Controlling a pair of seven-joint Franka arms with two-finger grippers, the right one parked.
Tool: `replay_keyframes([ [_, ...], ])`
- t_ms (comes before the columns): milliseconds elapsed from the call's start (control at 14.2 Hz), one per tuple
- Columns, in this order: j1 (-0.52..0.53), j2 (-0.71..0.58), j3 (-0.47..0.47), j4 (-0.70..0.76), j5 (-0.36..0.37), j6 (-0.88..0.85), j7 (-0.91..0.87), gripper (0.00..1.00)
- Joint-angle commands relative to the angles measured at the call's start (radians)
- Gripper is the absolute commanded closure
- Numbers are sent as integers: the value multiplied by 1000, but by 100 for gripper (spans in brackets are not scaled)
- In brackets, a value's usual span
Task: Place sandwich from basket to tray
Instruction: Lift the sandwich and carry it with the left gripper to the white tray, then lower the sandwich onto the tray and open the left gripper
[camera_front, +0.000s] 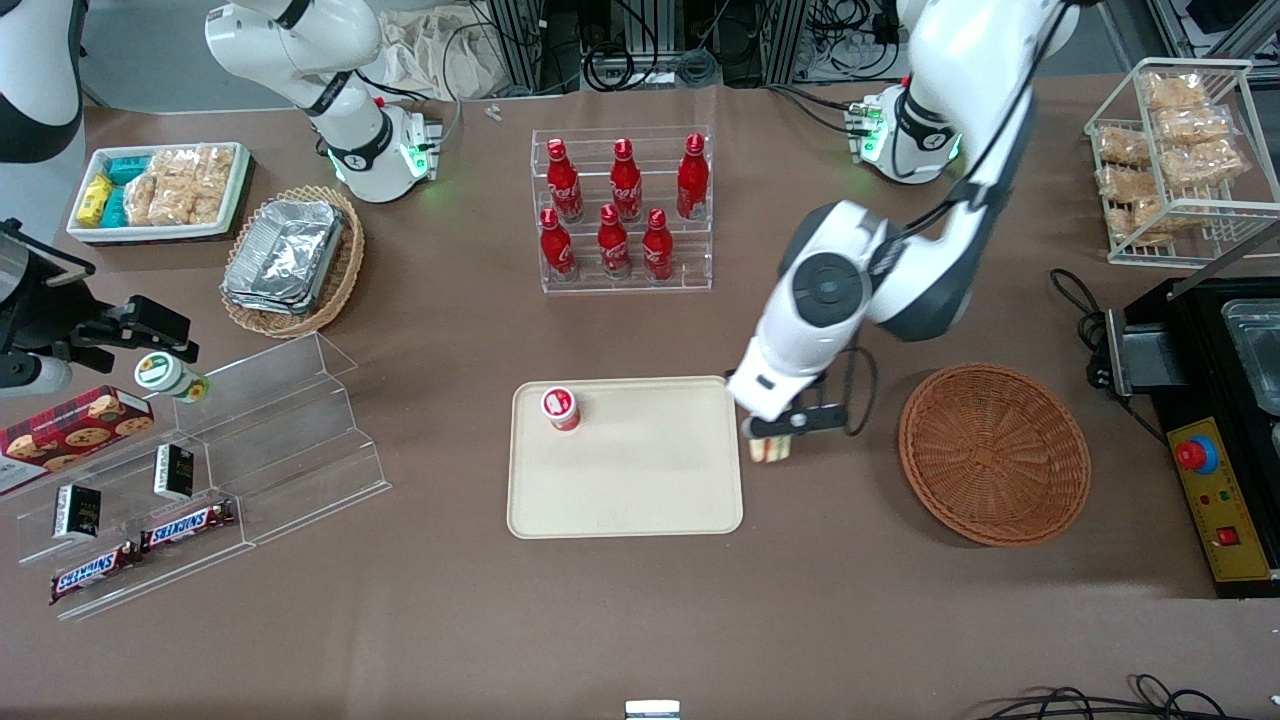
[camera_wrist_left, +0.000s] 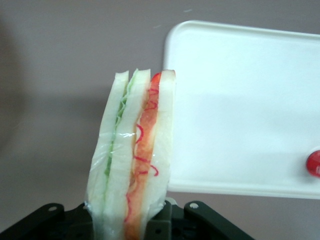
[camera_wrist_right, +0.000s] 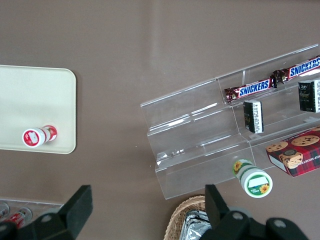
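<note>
Gripper (camera_front: 772, 447), L arm: clamped on the sandwich (camera_front: 771, 449), held in the air at the tray (camera_front: 625, 520) edge nearest the basket (camera_front: 993, 452), between tray and basket. Wrist view: sandwich (camera_wrist_left: 132, 160) upright in clear wrap, white bread w/ green and orange-red layers, its base pinched between the black fingers (camera_wrist_left: 200, 220); tray corner (camera_wrist_left: 240, 100) just beside it. Basket holds nothing. Small red-capped cup (camera_front: 561, 407) stands on the tray, toward the parked arm's end.
</note>
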Motion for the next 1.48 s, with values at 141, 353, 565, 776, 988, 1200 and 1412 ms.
replay_keyframes([
  [141, -60, 208, 12, 135, 57, 129, -36, 100],
  [353, -67, 277, 12, 138, 121, 234, -38, 60],
  [565, -67, 302, 12, 138, 146, 258, -36, 0],
  [776, -65, 213, 12, 135, 160, 248, -158, 0],
  [988, -45, 58, 13, 146, 155, 80, -180, 0],
  [1200, 37, -87, 10, 172, 134, -155, -112, 0],
  [1412, 117, -209, 18, 199, 24, -411, 164, 0],
])
